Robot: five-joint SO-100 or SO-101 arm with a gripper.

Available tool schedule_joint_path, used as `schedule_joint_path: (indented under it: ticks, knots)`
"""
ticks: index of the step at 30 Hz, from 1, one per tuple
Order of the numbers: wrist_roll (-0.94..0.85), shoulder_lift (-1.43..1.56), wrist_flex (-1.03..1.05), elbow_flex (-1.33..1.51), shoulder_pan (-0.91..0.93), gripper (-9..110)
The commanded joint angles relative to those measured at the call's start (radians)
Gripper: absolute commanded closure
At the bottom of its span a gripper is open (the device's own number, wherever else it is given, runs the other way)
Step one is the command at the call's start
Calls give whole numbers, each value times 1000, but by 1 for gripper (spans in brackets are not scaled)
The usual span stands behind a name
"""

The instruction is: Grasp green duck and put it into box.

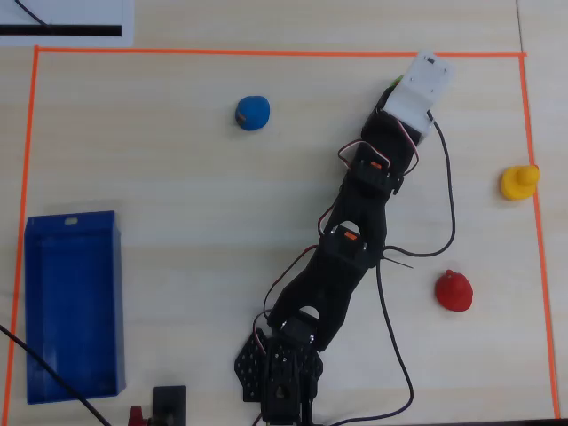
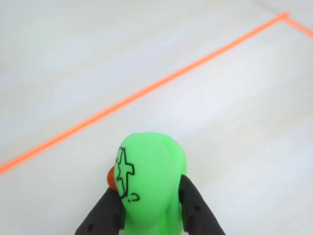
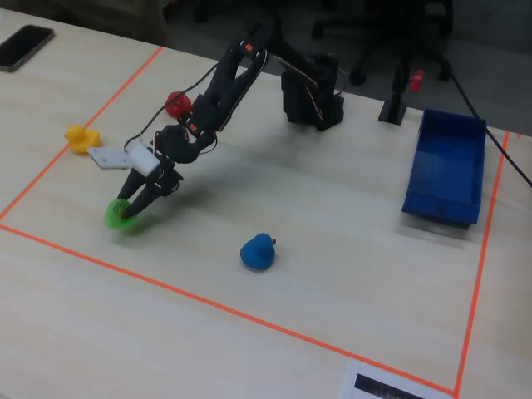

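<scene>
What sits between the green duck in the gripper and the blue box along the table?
In the fixed view, the blue toy lies roughly between the green duck, clamped in the gripper, and the box; otherwise bare table.

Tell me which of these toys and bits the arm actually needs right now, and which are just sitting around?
Needed:
- green duck, between the two fingers of the gripper
- blue box, where the duck goes

Just lying about:
- blue toy
- yellow duck
- red toy
- phone at the table corner

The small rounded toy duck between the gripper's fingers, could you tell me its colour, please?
Bright green duck with an orange-red beak, clearest in the wrist view.
</scene>
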Motion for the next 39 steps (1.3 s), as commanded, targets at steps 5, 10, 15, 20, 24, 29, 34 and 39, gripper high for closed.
schedule_joint_path:
  ticks: [5, 10, 15, 20, 24, 29, 34, 39]
  knots:
    - [129, 417, 192, 112, -54, 101]
    - [318, 693, 798, -71, -184, 101]
    - [468, 830, 1322, -245, -482, 101]
    - [706, 836, 1641, -339, -870, 101]
    - [854, 822, 1796, -327, -1193, 101]
    - [963, 798, 1852, -295, -1486, 101]
    - [991, 727, 1911, -351, -1657, 101]
    - [956, 629, 1914, -388, -1786, 101]
